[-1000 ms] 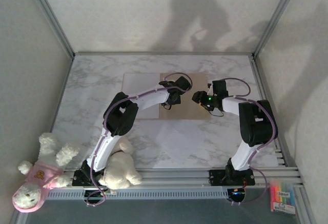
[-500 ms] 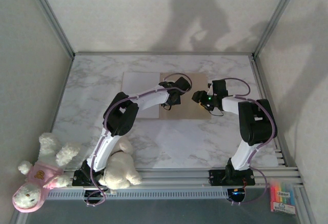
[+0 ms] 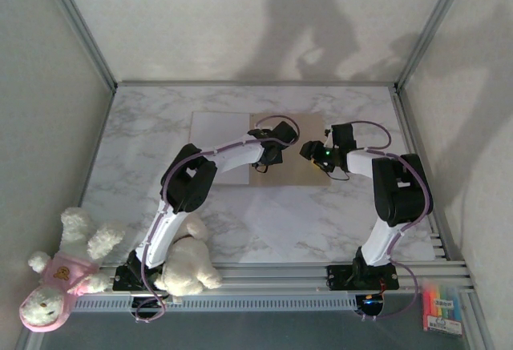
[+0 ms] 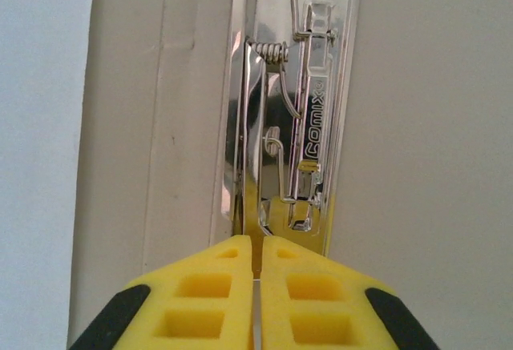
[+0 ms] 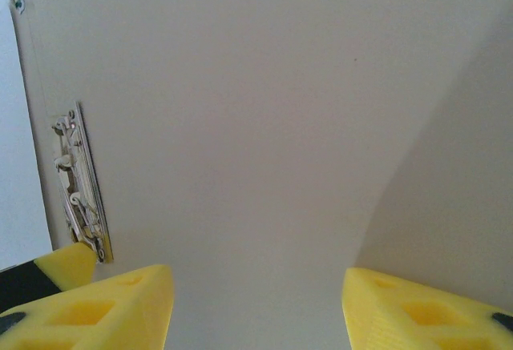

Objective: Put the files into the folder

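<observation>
A pale marble table (image 3: 321, 222), walled on three sides, holds a tan folder (image 3: 298, 130) lying open and flat toward its far middle. The white files (image 3: 218, 138) lie flat along the folder's left side, their far and near edges roughly in line with the folder's. Bare marble surrounds the folder: a broad stretch on its near side, narrower strips on its far side and right. A cream plush toy (image 3: 186, 266) sits well off to the folder's near left, at the table's front edge. The right gripper (image 5: 256, 286) hovers over the folder's plain right panel, fingers spread wide with nothing between them. The left gripper (image 4: 256, 242) is low over the folder's spine, fingers pressed together at the near end of a shiny metal clip (image 4: 292, 126). Whether they pinch any part of it cannot be told.
</observation>
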